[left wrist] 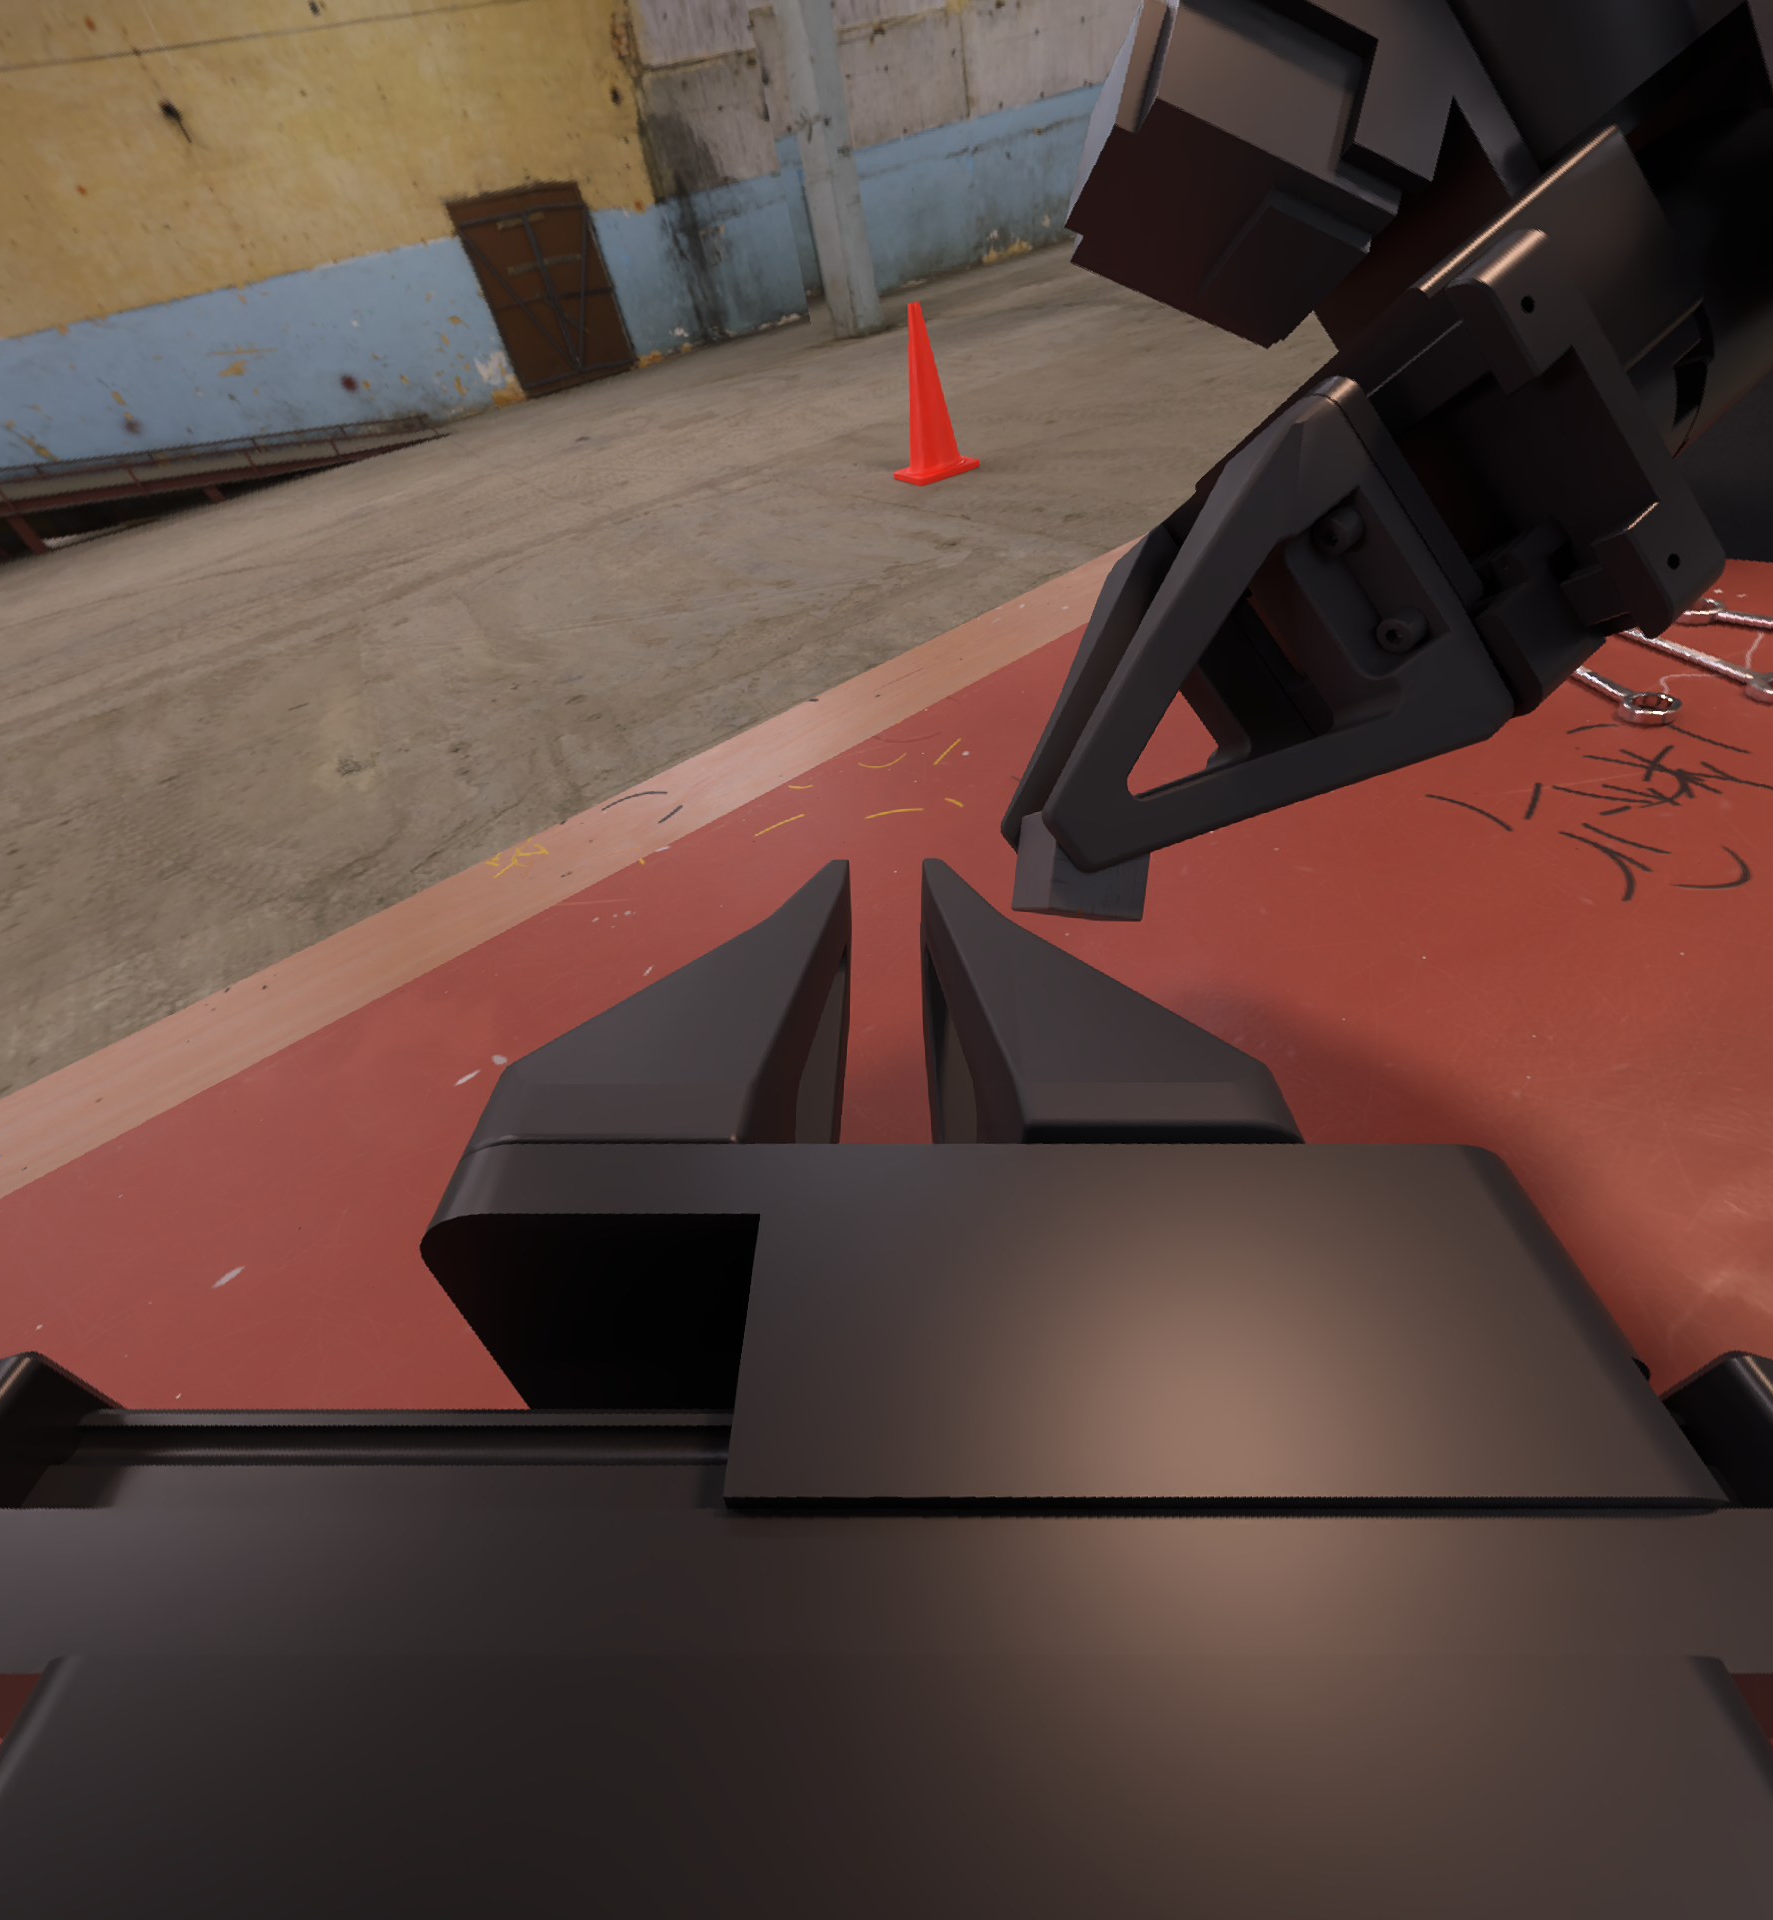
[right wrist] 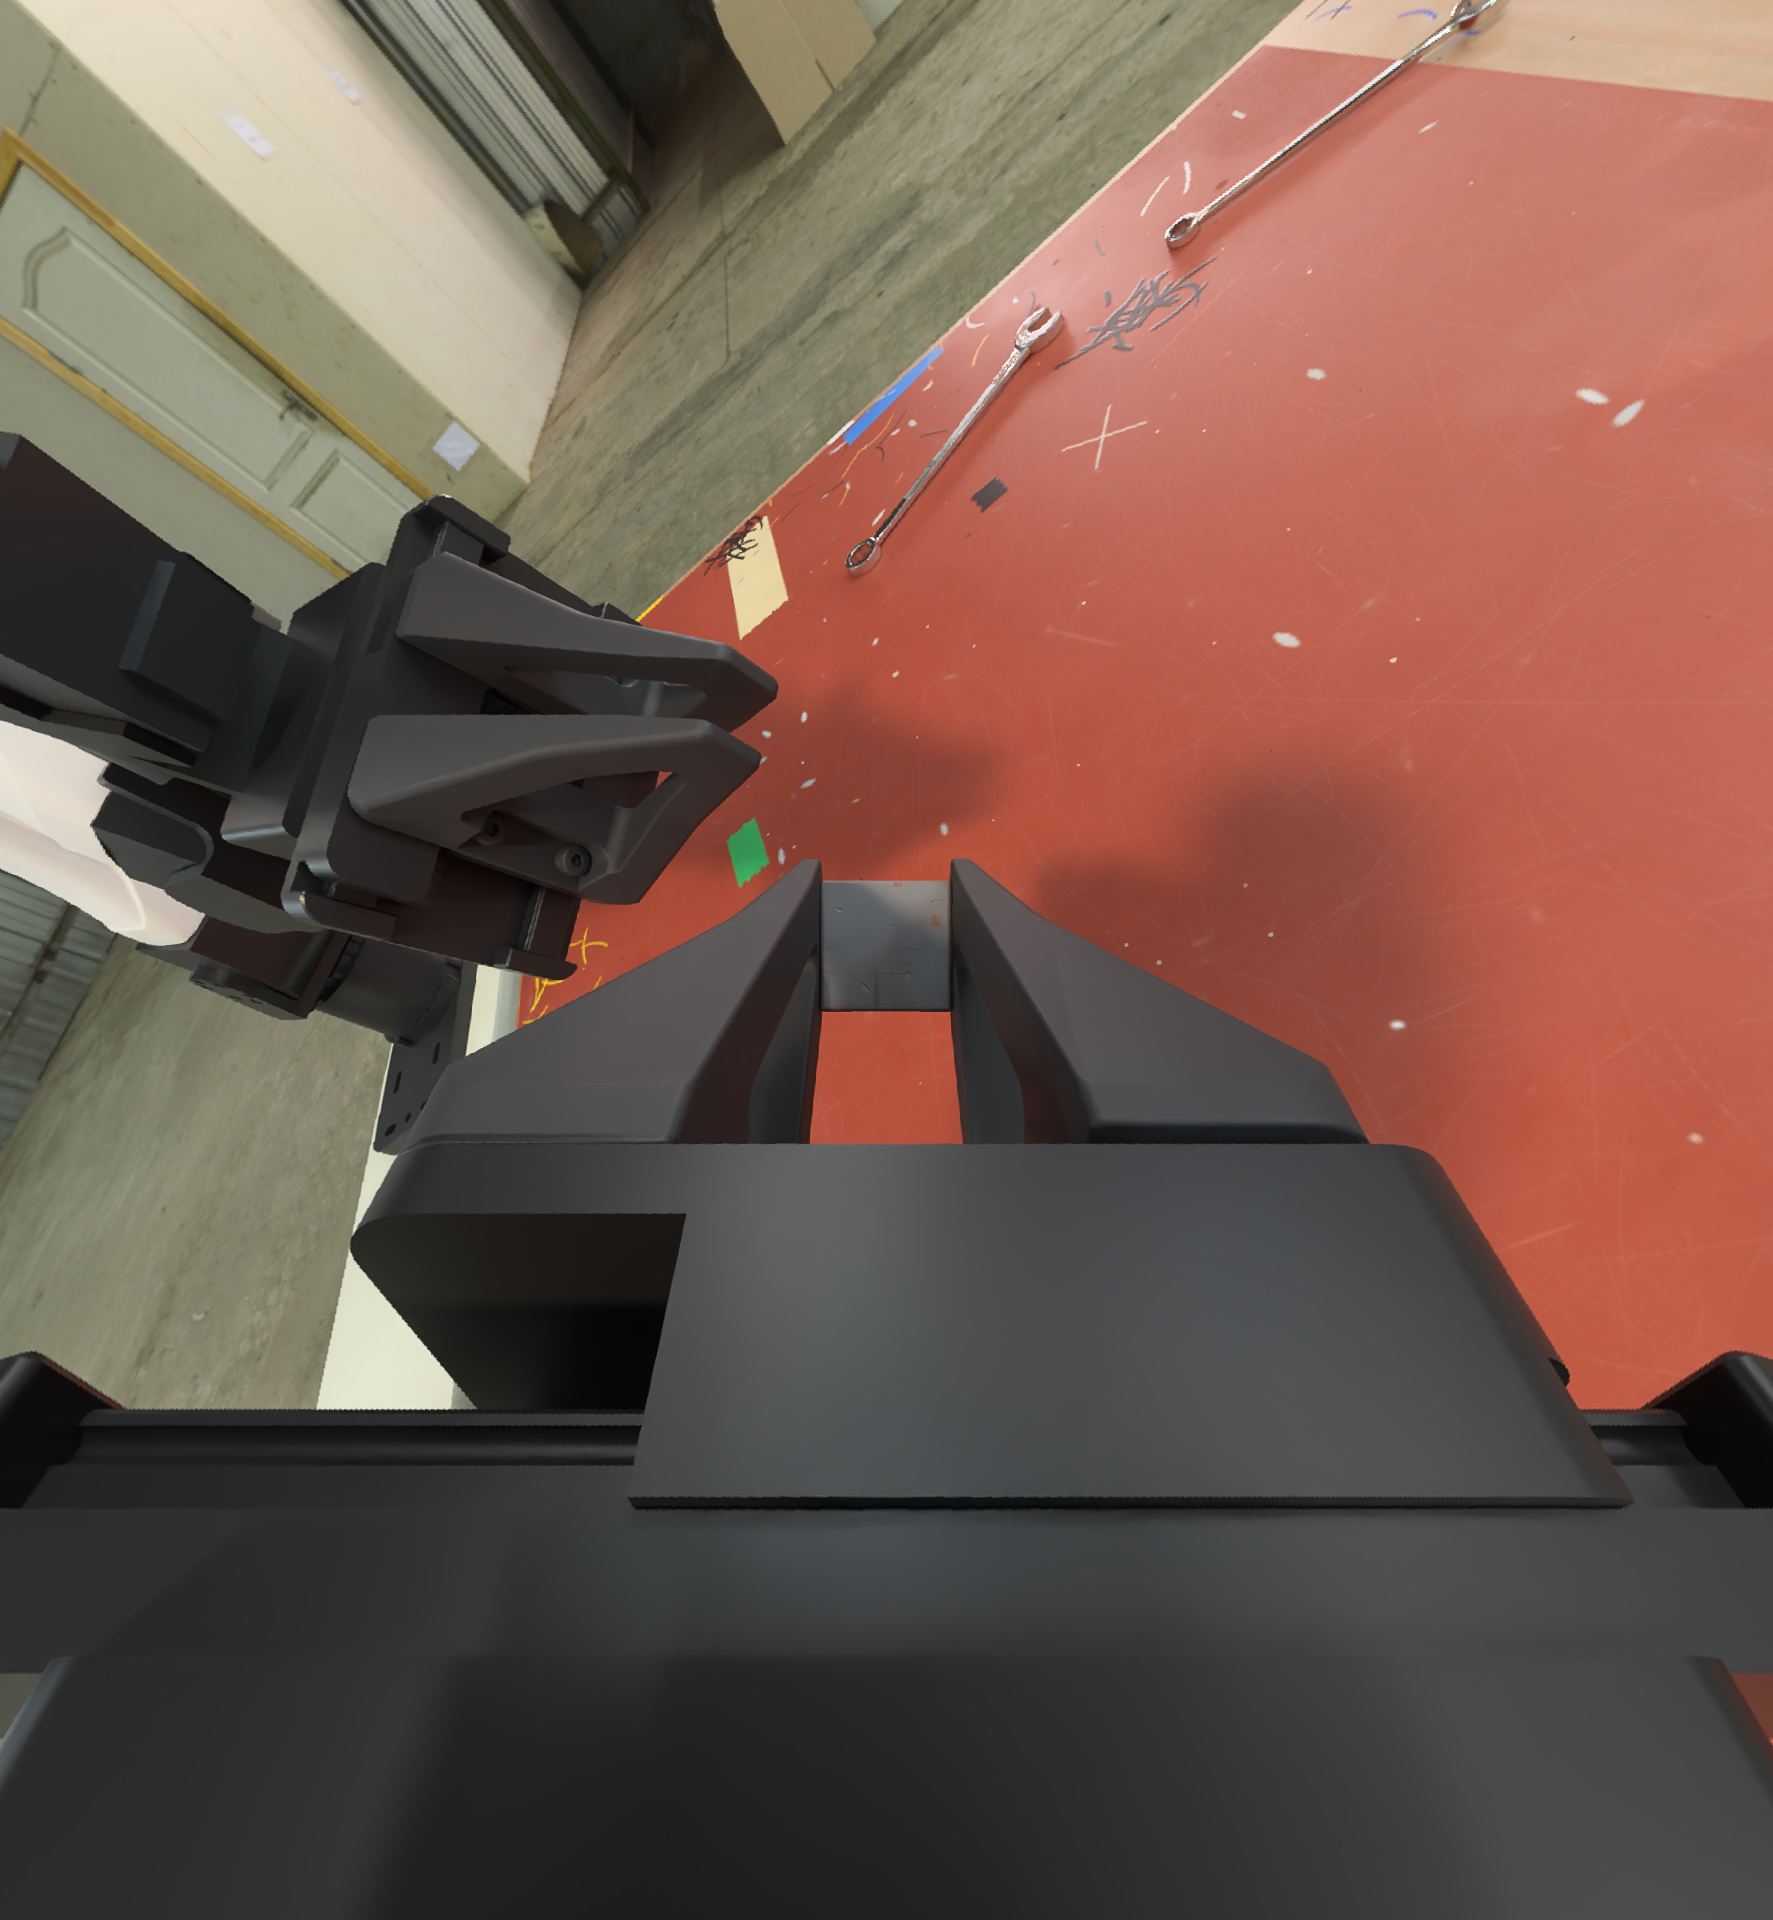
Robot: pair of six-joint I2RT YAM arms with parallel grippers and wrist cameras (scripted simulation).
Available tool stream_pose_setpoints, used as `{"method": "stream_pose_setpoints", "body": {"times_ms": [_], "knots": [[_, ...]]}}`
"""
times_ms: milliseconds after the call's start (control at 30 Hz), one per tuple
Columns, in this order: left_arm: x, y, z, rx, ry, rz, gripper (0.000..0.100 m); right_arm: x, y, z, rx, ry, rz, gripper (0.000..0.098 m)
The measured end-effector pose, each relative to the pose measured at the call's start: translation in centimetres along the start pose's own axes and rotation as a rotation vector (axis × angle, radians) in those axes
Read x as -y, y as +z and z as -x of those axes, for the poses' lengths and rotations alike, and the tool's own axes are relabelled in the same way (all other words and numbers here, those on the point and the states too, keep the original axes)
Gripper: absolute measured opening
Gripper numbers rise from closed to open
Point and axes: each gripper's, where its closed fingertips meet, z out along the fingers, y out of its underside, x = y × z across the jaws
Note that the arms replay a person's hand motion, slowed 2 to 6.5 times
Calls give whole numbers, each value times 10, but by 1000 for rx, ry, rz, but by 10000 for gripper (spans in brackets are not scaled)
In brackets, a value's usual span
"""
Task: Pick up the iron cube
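**Iron cube pinched by right gripper, clear of the table**

Black scribbled marks [left wrist: 1630,821] on red table top [left wrist: 1381,1039], unreadable; more black scribble [right wrist: 1147,307] near the wrenches in right wrist view, also unreadable. No brand or label legible on either arm.

Dull grey iron cube [right wrist: 885,943] between the tips of the black two-finger right gripper [right wrist: 885,883], both inner finger faces touching its sides. From left wrist view same cube [left wrist: 1079,883] clamped at the tip of the right gripper [left wrist: 1064,831], protruding below the fingertips, seemingly lifted off the red surface with a soft shadow under it. Right gripper angled down toward the table, narrowed to the cube's width.

Black two-finger left gripper [left wrist: 884,883] nearly pressed together, only a thin slit between fingers, nothing held. Cube just beside and right of the left fingertips, not touching. In right wrist view left gripper [right wrist: 762,717] seen side-on, left of the cube, fingers close together, apart from the cube.

Silver combination wrenches [right wrist: 949,442] lying flat on red top, well beyond the cube; another long one [right wrist: 1318,125] farther off. Green tape patch [right wrist: 747,852] near the right gripper's left finger. Orange traffic cone [left wrist: 932,405] upright on concrete floor [left wrist: 342,675] past the table edge.
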Motion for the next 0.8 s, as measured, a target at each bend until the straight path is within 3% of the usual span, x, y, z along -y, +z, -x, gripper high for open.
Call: {"method": "stream_pose_setpoints", "body": {"times_ms": [800], "knots": [[0, 2, -1, 5, -28, -12, 116, -1, -1, -3, -22, -6, -9, 201]]}}
